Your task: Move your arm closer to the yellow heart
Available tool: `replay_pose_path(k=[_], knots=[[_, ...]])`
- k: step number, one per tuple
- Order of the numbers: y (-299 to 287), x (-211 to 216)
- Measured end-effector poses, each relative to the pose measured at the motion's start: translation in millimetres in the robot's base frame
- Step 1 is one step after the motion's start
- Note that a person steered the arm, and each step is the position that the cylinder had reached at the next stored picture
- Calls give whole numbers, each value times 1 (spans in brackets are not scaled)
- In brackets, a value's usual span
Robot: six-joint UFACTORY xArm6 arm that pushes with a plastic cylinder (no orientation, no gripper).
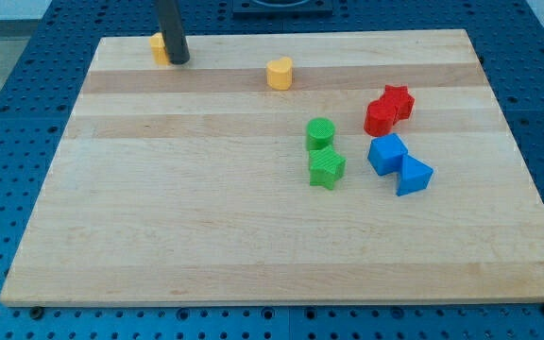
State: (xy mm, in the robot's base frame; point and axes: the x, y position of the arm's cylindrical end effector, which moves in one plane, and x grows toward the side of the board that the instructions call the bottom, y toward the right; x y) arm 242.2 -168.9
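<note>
The yellow heart lies on the wooden board near the view's top, a little right of centre. My tip stands at the view's top left, well to the left of the heart. It touches or hides part of a second yellow block, whose shape I cannot make out.
A green cylinder and a green star sit right of centre. A red cylinder-like block and a red star touch at the right. A blue cube and a blue triangle sit below them.
</note>
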Motion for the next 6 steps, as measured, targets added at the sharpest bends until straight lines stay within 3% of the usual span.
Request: replay_pose_path(k=[3,4,6], knots=[[-11,-4],[4,26],[94,85]])
